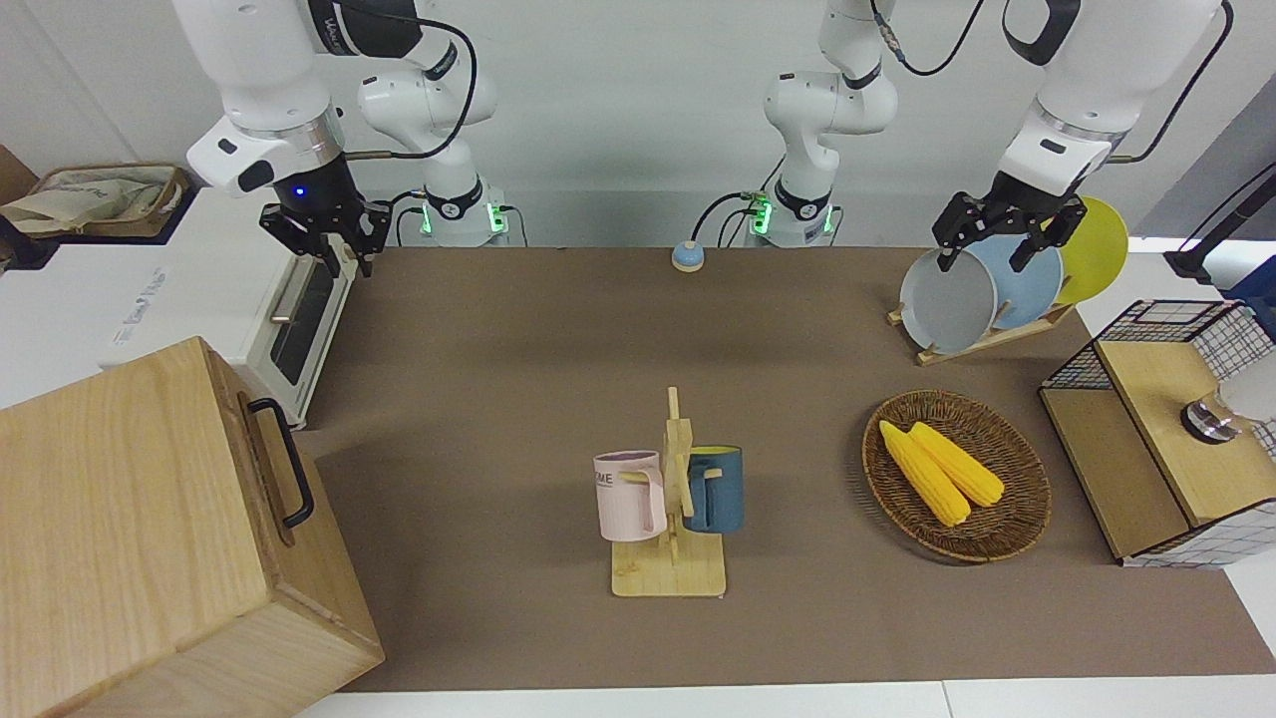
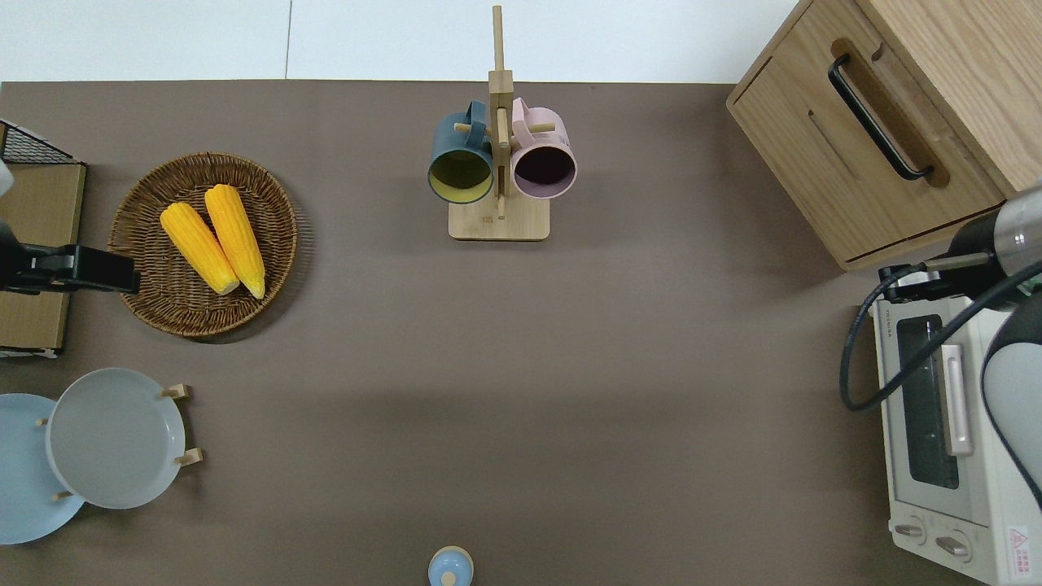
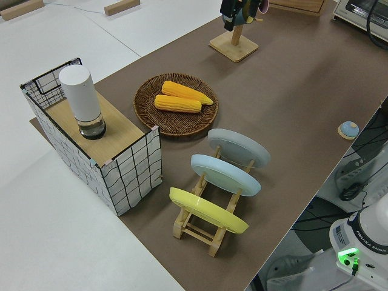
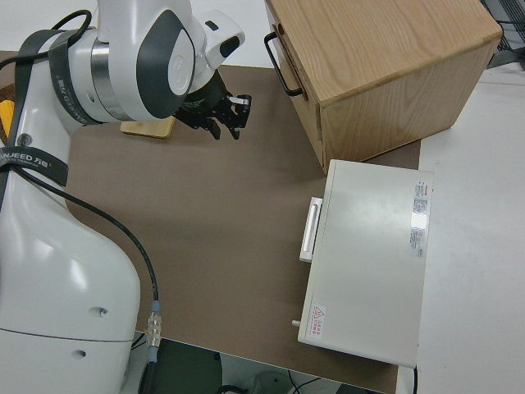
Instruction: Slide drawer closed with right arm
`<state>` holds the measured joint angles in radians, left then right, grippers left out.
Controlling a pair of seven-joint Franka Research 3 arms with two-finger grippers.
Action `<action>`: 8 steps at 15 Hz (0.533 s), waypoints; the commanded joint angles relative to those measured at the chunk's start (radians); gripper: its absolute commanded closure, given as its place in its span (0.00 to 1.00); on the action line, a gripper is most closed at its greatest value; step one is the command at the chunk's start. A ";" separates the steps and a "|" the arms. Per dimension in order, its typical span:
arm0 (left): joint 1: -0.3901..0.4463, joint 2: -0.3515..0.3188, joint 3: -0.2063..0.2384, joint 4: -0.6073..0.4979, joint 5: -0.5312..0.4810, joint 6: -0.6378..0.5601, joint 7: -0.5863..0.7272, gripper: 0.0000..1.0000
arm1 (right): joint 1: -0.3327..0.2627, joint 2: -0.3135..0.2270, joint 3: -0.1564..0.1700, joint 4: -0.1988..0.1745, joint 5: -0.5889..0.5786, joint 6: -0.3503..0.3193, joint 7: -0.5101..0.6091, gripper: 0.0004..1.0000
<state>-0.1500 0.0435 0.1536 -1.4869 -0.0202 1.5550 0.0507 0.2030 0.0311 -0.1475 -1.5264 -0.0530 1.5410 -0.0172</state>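
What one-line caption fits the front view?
Right gripper hangs mostly closed by the white oven, away from the light-wood drawer with black bar handle; left arm parked.

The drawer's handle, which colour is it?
The handle is black, clearest in the overhead view.

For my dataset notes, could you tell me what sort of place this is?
Probably a robotics lab staged as a kitchen: two white robot arms at a brown-covered table carrying a white toaster oven, a wooden mug tree and a wooden plate rack.
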 commanded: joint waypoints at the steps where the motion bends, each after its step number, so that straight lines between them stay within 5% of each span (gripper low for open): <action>1: -0.017 0.013 0.017 0.020 0.012 0.000 0.008 0.00 | -0.019 0.009 0.011 0.026 0.008 0.005 -0.017 0.01; 8: -0.017 0.013 0.017 0.020 0.012 0.000 0.008 0.00 | -0.014 0.024 0.012 0.063 0.050 0.004 -0.026 0.01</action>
<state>-0.1500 0.0435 0.1536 -1.4869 -0.0202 1.5550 0.0507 0.2029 0.0401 -0.1449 -1.4915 -0.0199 1.5417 -0.0172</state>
